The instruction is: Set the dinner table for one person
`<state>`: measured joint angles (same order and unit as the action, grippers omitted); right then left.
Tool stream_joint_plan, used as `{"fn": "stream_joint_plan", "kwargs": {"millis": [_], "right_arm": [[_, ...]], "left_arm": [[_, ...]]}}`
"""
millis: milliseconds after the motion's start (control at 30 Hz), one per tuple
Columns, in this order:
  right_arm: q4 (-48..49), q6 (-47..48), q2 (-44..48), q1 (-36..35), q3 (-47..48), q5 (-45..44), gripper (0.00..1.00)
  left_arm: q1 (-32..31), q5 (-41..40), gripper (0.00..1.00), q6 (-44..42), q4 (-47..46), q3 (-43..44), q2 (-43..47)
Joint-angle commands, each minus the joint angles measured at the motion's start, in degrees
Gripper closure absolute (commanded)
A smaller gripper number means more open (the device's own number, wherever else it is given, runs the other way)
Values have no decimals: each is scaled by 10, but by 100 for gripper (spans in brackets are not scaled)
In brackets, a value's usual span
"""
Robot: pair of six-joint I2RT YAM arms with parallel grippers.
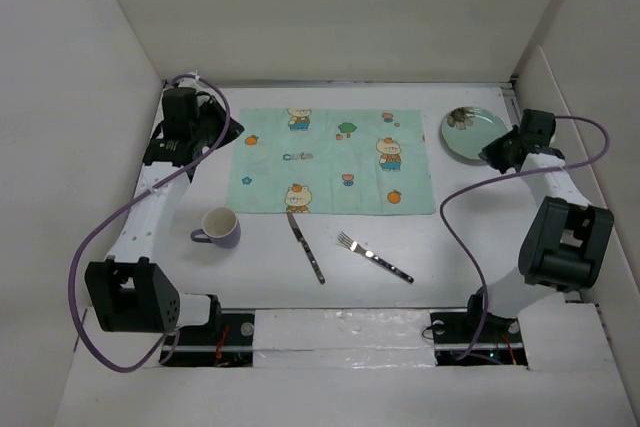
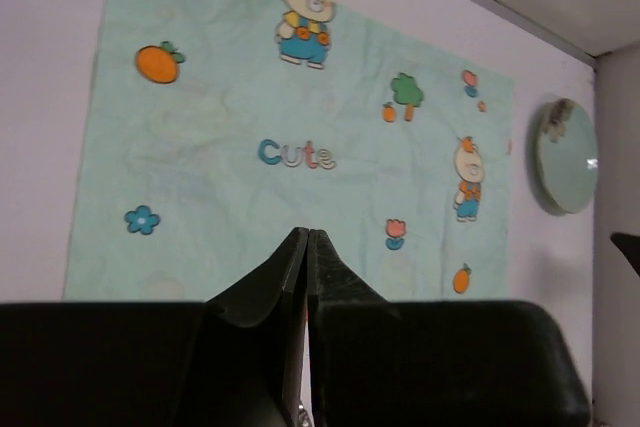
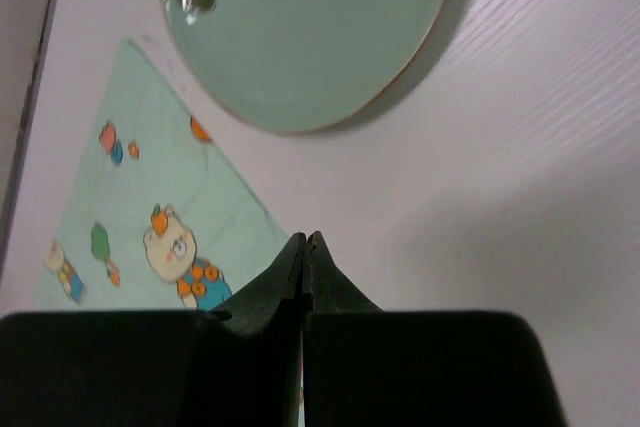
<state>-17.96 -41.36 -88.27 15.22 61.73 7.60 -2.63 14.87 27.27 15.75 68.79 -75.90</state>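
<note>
White walls box in the white surface (image 1: 450, 247), which fills the bay ahead of both arm bases. Mint cartoon placemat (image 1: 335, 162) lies by the far edge, pale green plate (image 1: 472, 133) just off its right end. Purple mug (image 1: 220, 227), knife (image 1: 306, 245) & fork (image 1: 375, 256) sit nearer, off the placemat. Near the far left corner is the left pincer (image 2: 307, 234), closed w/ nothing in it; right pincer (image 3: 304, 237) closed too, empty, next to the plate.

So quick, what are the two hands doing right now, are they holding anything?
The left hand is closed, holding nothing.
The right hand is closed, holding nothing.
</note>
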Motion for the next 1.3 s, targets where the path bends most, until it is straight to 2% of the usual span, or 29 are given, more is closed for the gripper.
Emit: {"fn": "stream_joint_plan", "kwargs": {"millis": [0, 67, 133, 167, 233, 267, 600, 767, 833, 967, 1133, 1267], "right_arm": [[50, -64, -48, 25, 64, -26, 100], [36, -85, -94, 32, 89, -39, 83], [29, -98, -124, 46, 120, -36, 61], [26, -118, -136, 46, 127, -40, 56], [25, -134, -167, 52, 142, -44, 50], [-1, -153, -186, 53, 158, -65, 50], [-51, -175, -241, 53, 176, -130, 51], [-91, -177, -272, 53, 211, -144, 59], [-113, -180, -284, 53, 244, -148, 65], [-214, -177, -337, 42, 326, -174, 64], [-263, -197, -368, 42, 372, -183, 56], [-314, -201, -388, 32, 419, -199, 54]], "left_arm": [[-29, 47, 100, -11, -11, 22, 31], [-29, 71, 99, -12, -21, 13, 41], [-29, 80, 88, -10, -26, -6, 49], [-29, 79, 77, -10, -27, -10, 50], [-29, 84, 66, -8, -30, -23, 51], [-29, 89, 59, -7, -31, -30, 51], [-29, 78, 58, -11, -21, -6, 35], [-29, 80, 60, -8, -25, -2, 20], [-29, 82, 60, -9, -27, -2, 14], [-29, 82, 62, -11, -30, 1, 6], [-11, 83, 64, -14, -34, -2, 5], [-11, 65, 65, -24, -27, -1, 7]]}}
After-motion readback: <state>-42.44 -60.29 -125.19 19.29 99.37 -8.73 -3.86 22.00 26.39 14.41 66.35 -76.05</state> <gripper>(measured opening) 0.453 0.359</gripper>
